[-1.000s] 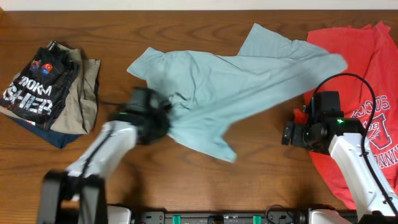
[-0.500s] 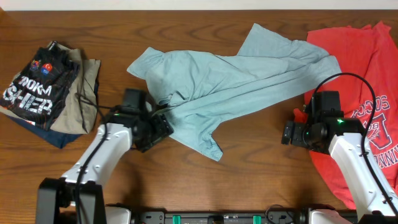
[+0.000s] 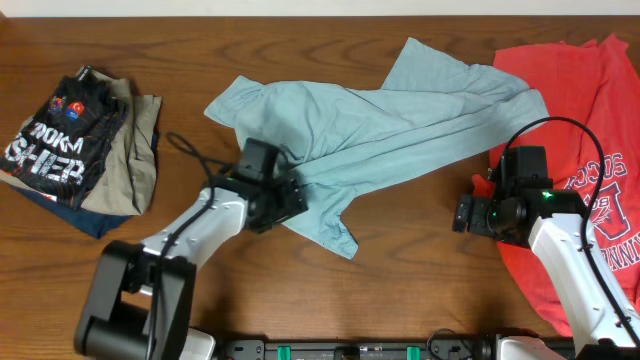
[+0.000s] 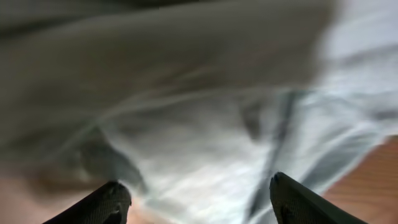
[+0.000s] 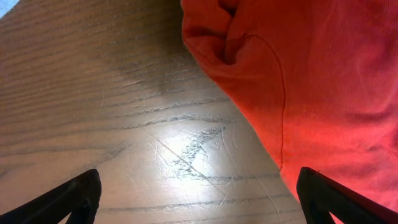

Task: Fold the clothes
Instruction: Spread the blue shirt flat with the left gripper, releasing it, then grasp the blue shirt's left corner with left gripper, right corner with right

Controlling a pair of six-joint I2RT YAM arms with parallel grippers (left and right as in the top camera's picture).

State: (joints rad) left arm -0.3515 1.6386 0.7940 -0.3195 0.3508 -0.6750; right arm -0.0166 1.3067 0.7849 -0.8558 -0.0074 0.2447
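Overhead, the blue shirt (image 3: 380,120) lies bunched in the middle, not folded yet. The red shirt (image 3: 590,110) waits on the right. The left claw (image 3: 285,198) is open over the blue shirt, empty. The right claw (image 3: 462,215) is wide open, empty.

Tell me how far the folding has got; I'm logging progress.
Looks done: the stacked pile at far left. In hand: the pale blue T-shirt lies crumpled mid-table, left arm over it, jaws open. Left: folding it, then the red T-shirt spread at right.
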